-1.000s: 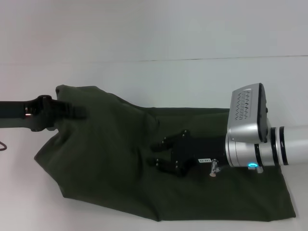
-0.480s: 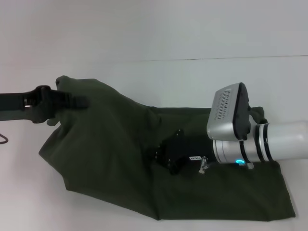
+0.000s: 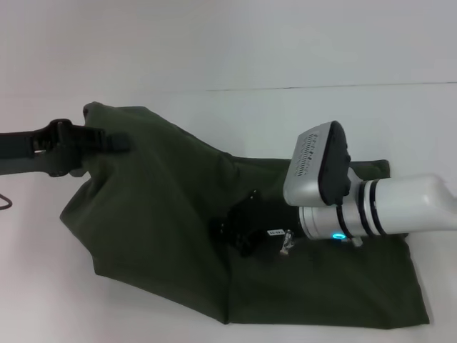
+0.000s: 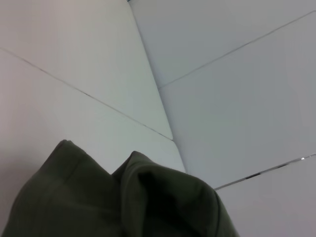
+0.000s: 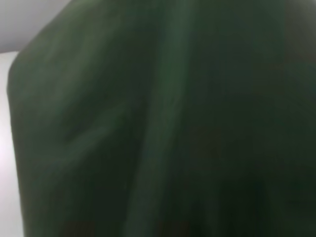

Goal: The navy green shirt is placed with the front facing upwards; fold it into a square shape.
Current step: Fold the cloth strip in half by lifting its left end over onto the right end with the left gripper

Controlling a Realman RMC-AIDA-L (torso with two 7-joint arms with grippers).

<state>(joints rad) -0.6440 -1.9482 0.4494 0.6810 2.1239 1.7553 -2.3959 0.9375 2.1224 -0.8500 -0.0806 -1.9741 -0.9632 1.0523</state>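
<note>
Shirt [image 3: 164, 214] lies on the white table [image 3: 235, 50], plain green side up, no lettering or collar visible. It's partly folded: the robot's-left portion is lifted and draped over toward the middle, forming a raised ridge that runs diagonally down to the near edge. The robot's-right portion lies flat, with the far right corner slightly bunched.

Left gripper [image 3: 107, 141] is at the far-left corner of the shirt, clamped onto the fabric edge there and holding it off the table. The left wrist view shows that pinched corner as two rounded humps of green cloth [image 4: 123, 202] in front of the white table surface and wall panels [image 4: 237, 98].

Right gripper [image 3: 232, 232] is down on the middle of the shirt, against the base of the raised fold, arm reaching in from the right. Its black fingers sit on the fabric; they're pinched shut. The right wrist view is filled almost entirely by green cloth [image 5: 163, 123] with a soft vertical crease, and a sliver of white table at one side.
</note>
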